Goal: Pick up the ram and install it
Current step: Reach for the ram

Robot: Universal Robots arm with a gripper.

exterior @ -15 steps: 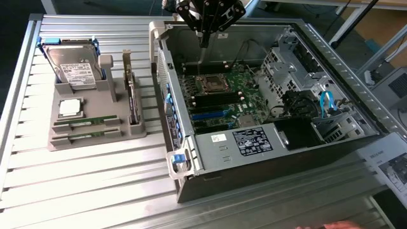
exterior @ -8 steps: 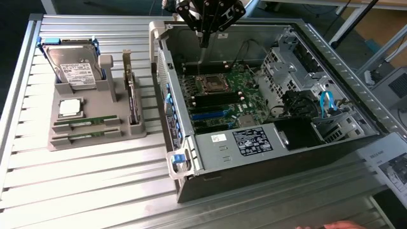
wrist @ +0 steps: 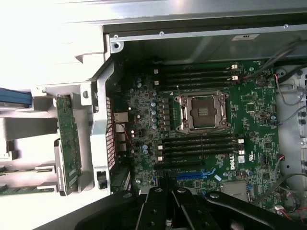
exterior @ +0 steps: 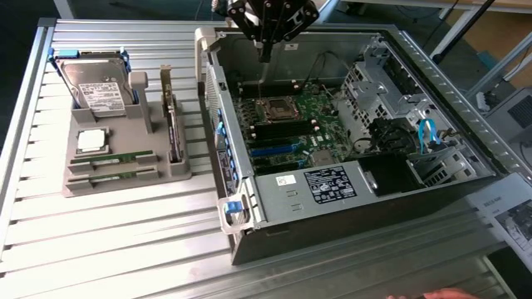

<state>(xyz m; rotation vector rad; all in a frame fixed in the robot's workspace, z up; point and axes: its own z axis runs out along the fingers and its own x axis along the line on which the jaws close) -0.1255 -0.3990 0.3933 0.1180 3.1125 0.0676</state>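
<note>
the robot's black claw [exterior: 264, 53] hangs near the top of the exterior view, pointing straight down from its wrist, fingers drawn together into one narrow tip, and in the wrist view the claw [wrist: 167, 191] shows its dark linkages folded inward.

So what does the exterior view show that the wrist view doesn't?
Exterior view: the hard drive, the silver processor chip and two ram sticks lying in full view in the grey tray, plus the labelled power supply. Wrist view: the Dell logo printed beside the memory slots. Both: the motherboard, its empty processor socket, the upright expansion card and the shut gripper, holding nothing, over the open computer case.
</note>
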